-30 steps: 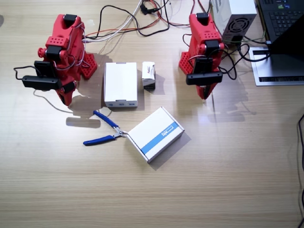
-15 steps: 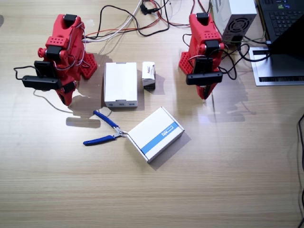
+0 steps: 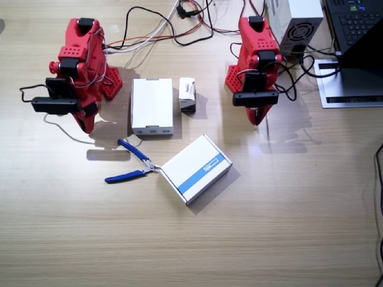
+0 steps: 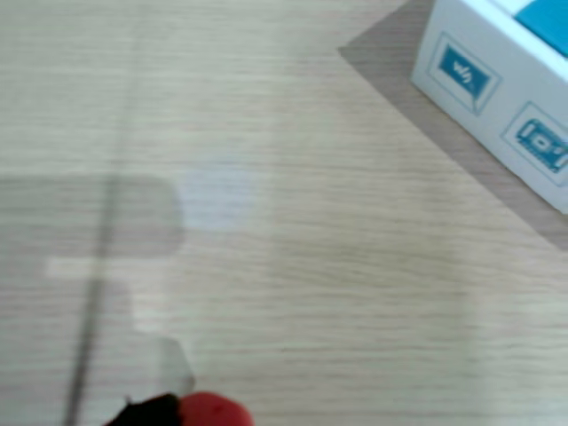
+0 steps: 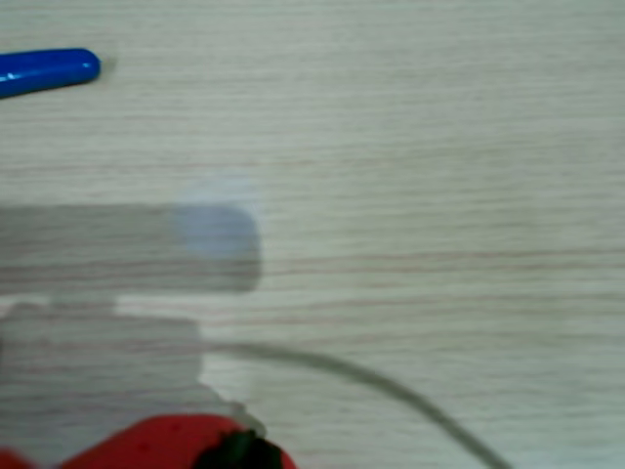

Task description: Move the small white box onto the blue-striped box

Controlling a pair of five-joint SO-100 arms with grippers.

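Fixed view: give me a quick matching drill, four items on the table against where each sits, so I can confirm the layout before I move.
Things:
1. small white box
2. blue-striped box
3. plain white box
4. blue-handled pliers

Places:
A. tips touching a corner of the blue-striped box
B. nearest the camera, angled, alone in mid-table
C. between the plain white box and the left arm
D. beside the right arm, next to the small carton

Pairs: 1-C, 2-B, 3-D, 4-A
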